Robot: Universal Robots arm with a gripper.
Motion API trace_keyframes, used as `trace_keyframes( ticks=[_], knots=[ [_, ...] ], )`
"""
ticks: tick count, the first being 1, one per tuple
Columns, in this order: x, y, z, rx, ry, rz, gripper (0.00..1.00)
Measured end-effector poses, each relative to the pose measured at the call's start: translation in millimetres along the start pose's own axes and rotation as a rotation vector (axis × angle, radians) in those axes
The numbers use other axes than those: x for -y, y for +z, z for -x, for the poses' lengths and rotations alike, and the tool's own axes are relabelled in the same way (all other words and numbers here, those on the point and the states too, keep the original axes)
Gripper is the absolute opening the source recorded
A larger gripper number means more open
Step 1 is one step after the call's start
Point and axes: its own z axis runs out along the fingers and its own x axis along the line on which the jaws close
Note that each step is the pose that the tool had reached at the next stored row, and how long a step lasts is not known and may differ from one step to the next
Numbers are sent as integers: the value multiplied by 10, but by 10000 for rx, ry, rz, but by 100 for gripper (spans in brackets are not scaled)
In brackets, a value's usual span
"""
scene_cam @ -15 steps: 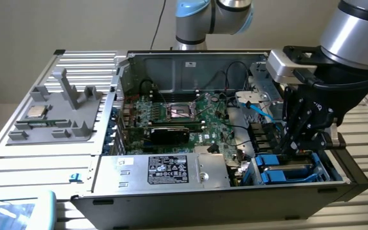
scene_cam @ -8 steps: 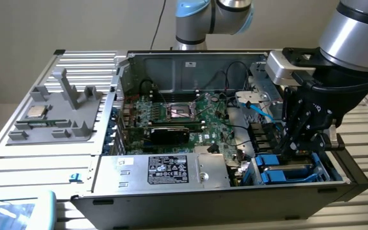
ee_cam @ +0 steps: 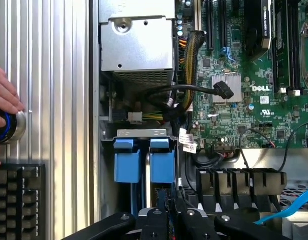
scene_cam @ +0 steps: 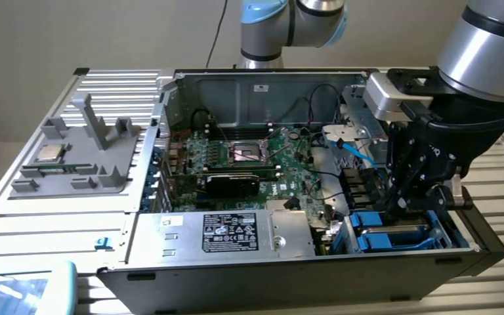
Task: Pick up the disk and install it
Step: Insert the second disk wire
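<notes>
Gripper (scene_cam: 407,209) down in the computer case (scene_cam: 234,275) at the drive bay, at 4 o'clock in the exterior view. Fingers (ee_cam: 156,220) nearly shut, pinching the blue-framed disk (ee_cam: 161,192) standing in the bay beside blue drive carriers (ee_cam: 128,160).
</notes>
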Motion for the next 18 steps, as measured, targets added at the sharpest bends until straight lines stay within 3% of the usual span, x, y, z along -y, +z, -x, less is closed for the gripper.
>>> trace_keyframes(
  ticks=[4, 9, 18],
  knots=[
    [0, 11, 0, 10, 0, -14, 15],
    [-11, 15, 0, 68, -6, -116, 15],
    [-19, 43, 1, 67, -11, -135, 15]
  ],
)
